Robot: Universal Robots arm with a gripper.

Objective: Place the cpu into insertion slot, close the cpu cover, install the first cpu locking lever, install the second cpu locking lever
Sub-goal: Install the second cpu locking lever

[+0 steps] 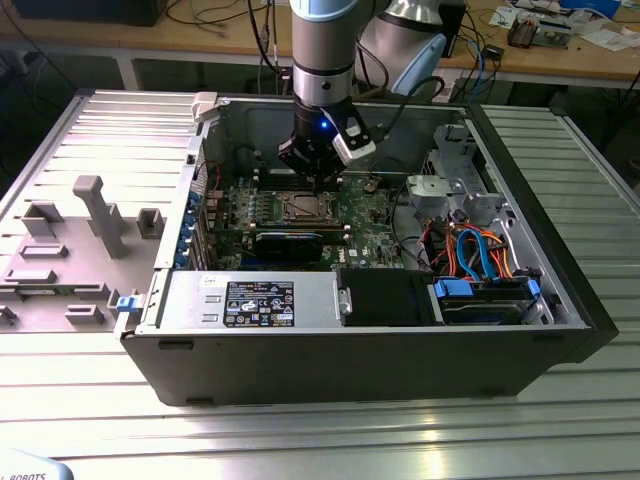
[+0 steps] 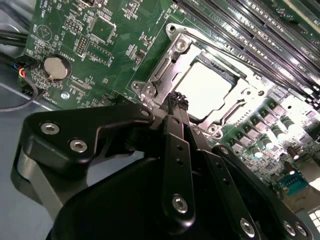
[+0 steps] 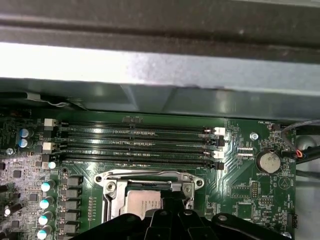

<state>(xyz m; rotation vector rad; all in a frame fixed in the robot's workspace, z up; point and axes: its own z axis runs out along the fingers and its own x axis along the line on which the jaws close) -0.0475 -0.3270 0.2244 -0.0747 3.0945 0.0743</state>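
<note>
The cpu (image 2: 207, 90) lies flat in the insertion slot (image 1: 300, 208) on the green board, its silvery top bright in the light. The cpu cover (image 2: 167, 67) is down around it as a metal frame, with the chip (image 3: 142, 202) showing through its window in both wrist views. A thin lever rod (image 2: 220, 52) runs along one side of the frame. My gripper (image 2: 176, 100) stands just above the socket's edge with its black fingers shut together and nothing visible between them. In the exterior view the gripper (image 1: 318, 180) hangs at the socket's far side.
Long black memory slots (image 3: 135, 145) run beside the socket, and a coin battery (image 3: 267, 161) sits on the board. A long black card (image 1: 290, 240), a power supply (image 1: 250, 300) and a drive cage with blue cables (image 1: 480, 260) stand around it. The case wall (image 3: 150, 70) is close behind.
</note>
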